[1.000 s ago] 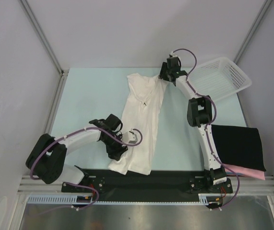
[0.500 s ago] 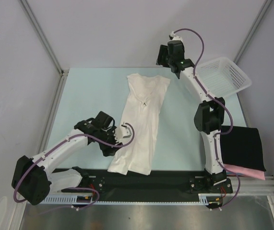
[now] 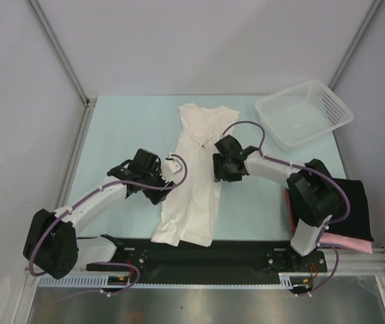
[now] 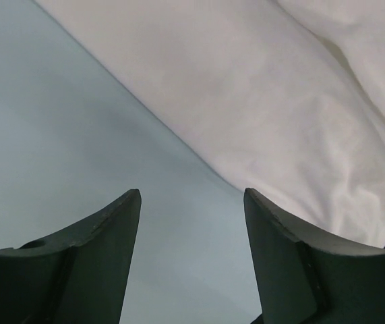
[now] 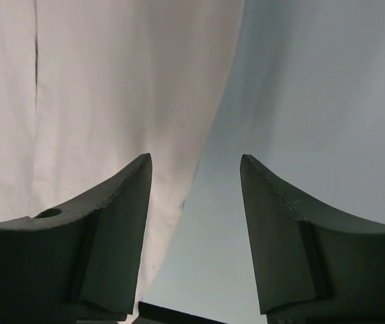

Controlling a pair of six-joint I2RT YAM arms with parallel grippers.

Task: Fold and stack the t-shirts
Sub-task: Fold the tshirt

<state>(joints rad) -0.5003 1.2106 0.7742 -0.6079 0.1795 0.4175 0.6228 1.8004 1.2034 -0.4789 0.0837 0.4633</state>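
Both arms are built the same way: the left arm [image 3: 94,198] and the right arm [image 3: 270,165] have white tube links between bulky black joint housings. A thin purple cable [image 3: 184,169] runs along each in loose loops. The fingers [image 4: 87,260] of the left gripper [image 4: 191,196] are dark, matt wedges with curved inner edges. On the right gripper [image 5: 195,158], one finger has a small round hole.

At left gripper [image 4: 192,194], jaws apart: bare table [image 4: 77,135] in the gap and to its left; edge of white t-shirt [image 4: 280,101] just ahead and to its right. At right gripper [image 5: 195,158], jaws apart: shirt edge within the gap, open table to its right. Well apart on that side: mesh basket [image 3: 303,111], black t-shirt [image 3: 340,202] lying over pink t-shirt [image 3: 347,244].
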